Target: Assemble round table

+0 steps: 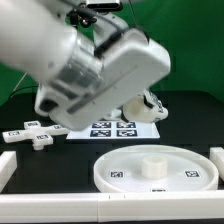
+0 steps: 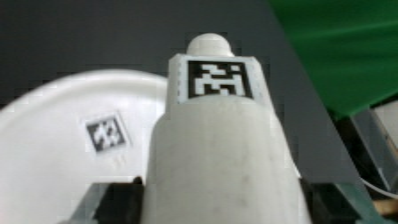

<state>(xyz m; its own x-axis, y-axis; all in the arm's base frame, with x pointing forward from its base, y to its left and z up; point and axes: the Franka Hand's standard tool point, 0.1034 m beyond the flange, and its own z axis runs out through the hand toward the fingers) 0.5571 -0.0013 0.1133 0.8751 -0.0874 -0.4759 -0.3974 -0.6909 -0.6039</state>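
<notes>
In the wrist view my gripper (image 2: pixel 222 205) is shut on the white cylinder leg (image 2: pixel 214 140). The leg stands out from between the dark fingers (image 2: pixel 121 200), with a square tag near its rounded tip. Behind it lies the large round disc (image 2: pixel 63 125) with a tag on it. In the exterior view the disc (image 1: pixel 120 172) lies flat at the front right, with a small raised hub in its middle. The gripper's large white body is in plain view and hangs above the table behind the disc. The cross-shaped foot piece (image 1: pixel 30 135) lies on the exterior view's left.
The marker board (image 1: pixel 112 128) lies flat behind the disc. White border rails run along the front (image 1: pixel 60 208), the exterior view's left (image 1: pixel 6 168) and right (image 1: pixel 217 158). A green backdrop stands behind the black table.
</notes>
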